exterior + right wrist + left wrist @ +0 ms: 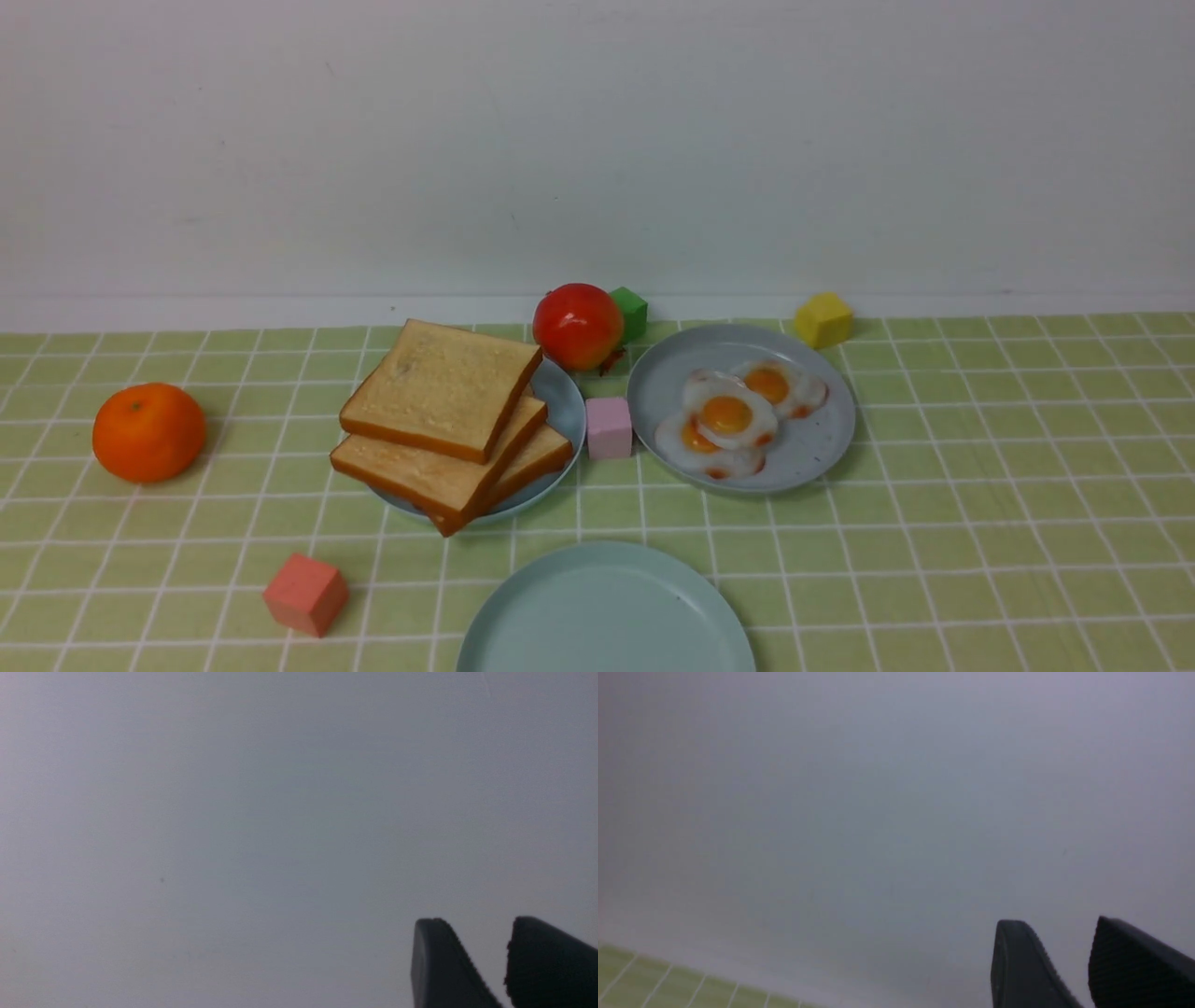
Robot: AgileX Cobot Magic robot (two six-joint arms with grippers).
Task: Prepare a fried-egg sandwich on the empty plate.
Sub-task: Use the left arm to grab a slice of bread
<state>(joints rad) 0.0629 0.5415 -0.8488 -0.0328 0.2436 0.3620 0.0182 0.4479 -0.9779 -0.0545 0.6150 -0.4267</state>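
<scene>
The empty plate (607, 607), pale aqua-green, lies at the front centre with nothing on it. No fried-egg sandwich is in view. Three toast slices (443, 401) are stacked on a light-blue plate (567, 403) behind it to the left. Three fried eggs (728, 415) lie on a grey-blue speckled plate (814, 450) to the right. Neither arm shows in the front view. In the left wrist view my left gripper (1057, 924) is open and empty, facing the wall. My right gripper (476, 921) is also open and empty before the bare wall.
A pink cube (609, 427) sits between the two filled plates. Behind them are a tomato (577, 325), a green cube (630, 311) and a yellow cube (822, 320). An orange (147, 432) lies far left, a salmon cube (305, 593) front left.
</scene>
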